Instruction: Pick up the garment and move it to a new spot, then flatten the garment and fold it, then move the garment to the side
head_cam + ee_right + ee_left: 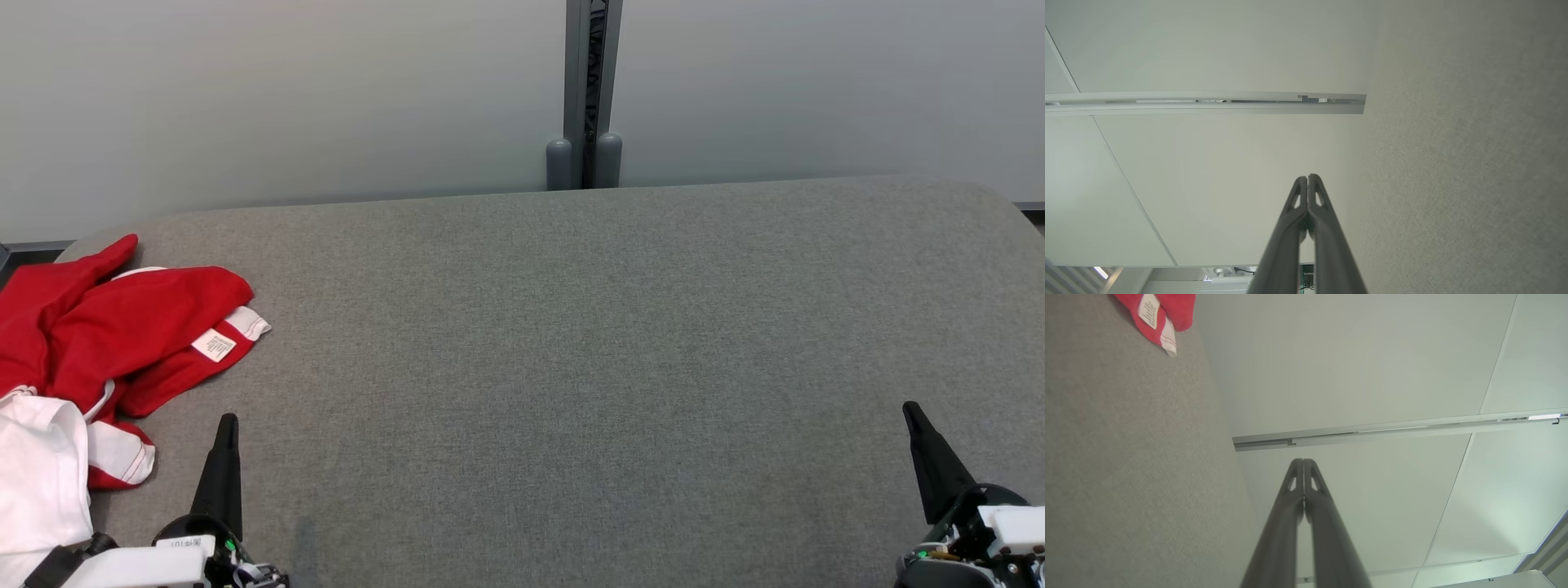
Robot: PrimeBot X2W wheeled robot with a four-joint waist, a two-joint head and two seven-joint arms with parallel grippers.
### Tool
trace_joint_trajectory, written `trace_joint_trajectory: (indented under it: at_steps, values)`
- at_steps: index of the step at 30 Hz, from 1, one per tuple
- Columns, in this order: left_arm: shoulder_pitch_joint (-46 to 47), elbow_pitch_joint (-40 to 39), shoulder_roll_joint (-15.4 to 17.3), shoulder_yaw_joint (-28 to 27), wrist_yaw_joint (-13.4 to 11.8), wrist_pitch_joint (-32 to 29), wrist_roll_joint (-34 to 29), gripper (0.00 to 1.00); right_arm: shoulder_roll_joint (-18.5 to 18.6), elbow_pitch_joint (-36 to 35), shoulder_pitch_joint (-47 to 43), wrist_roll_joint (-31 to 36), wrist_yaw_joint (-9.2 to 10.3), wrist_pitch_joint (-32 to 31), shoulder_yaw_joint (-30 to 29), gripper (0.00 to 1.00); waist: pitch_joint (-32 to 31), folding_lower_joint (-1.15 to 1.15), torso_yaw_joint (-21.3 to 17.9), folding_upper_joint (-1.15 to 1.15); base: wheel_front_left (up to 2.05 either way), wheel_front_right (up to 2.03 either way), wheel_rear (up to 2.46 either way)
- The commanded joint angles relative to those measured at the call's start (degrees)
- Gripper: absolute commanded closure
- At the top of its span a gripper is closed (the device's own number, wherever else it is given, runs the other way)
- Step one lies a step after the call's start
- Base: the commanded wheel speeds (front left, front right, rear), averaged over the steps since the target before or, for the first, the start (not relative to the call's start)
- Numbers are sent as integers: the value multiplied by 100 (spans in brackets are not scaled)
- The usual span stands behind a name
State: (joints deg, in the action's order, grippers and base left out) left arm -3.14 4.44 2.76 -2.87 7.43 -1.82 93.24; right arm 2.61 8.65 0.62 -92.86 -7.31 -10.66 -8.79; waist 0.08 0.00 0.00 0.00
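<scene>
A crumpled red and white garment [106,343] lies bunched at the far left of the grey table [571,367], a white label showing on its right side. A corner of the garment [1167,312] with that label appears at the top left of the left wrist view. My left gripper [228,420] stands shut and empty at the lower left, just right of the garment and apart from it; its fingertips [1303,461] touch each other. My right gripper [910,408] is shut and empty at the lower right, far from the garment, and shows as my right gripper [1307,177] with tips pressed together.
The grey fabric-covered table has rounded far corners and stands against a pale wall [286,98]. A dark vertical post [592,90] rises behind the table's far edge near the middle.
</scene>
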Motion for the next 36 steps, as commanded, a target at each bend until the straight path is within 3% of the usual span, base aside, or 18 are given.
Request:
trace_joint_trajectory:
  at_steps: [1, 2, 20, 29, 36]
  values:
    - [-27, 6, 28, -29, 22, -8, 7, 100, 61, 27, 27, -21, -48, -55, -19, 100, 0, 0, 0, 0, 0, 0, 0]
    - [0, 0, 0, 0, 0, 0, 0, 0, 0, 0, 0, 0, 0, 0, 0, 0, 0, 0, 0, 0, 0, 0, 0]
    - [193, 115, -1, 236, -1, 314, -167, 0, -32, -212, -30, 179, 17, 503, 364, 0, 20, 0, -2, 0, 0, 0, 0]
    - [306, 111, 75, 327, 1, 497, -692, 0, 99, -399, 26, 587, 12, 764, 622, 0, 26, 0, -2, 0, 0, 0, 0]
    - [379, 111, 33, 292, 2, 640, -1516, 0, 154, -567, 75, 1230, 6, 982, 810, 0, 27, 0, 0, 0, 0, 0, 0]
